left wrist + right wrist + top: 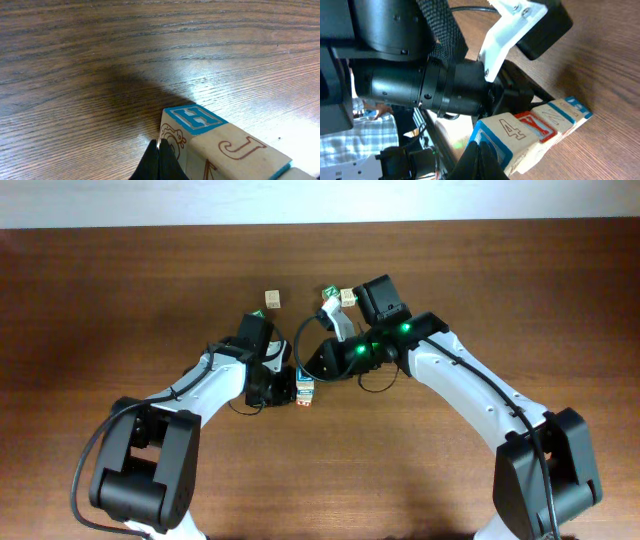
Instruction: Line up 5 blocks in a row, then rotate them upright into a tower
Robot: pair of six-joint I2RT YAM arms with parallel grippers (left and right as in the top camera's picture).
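The left gripper point(158, 156) is clenched, empty, beside the stack of blocks point(220, 145). The right gripper point(479, 155), also clenched, perhaps touches its "4" end.

Dark brown wooden table point(120, 290) fills the frame; a stack of blocks point(304, 390) stands at centre, a lone cube point(271, 300) and a pair of cubes point(340, 296) at upper centre

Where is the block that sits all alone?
Start at the brown table and find the left arm. Go past its tip toward the far edge, and there is the lone block. It touches nothing, while two blocks sit close together by the right arm and the rest make a stack between the arms.
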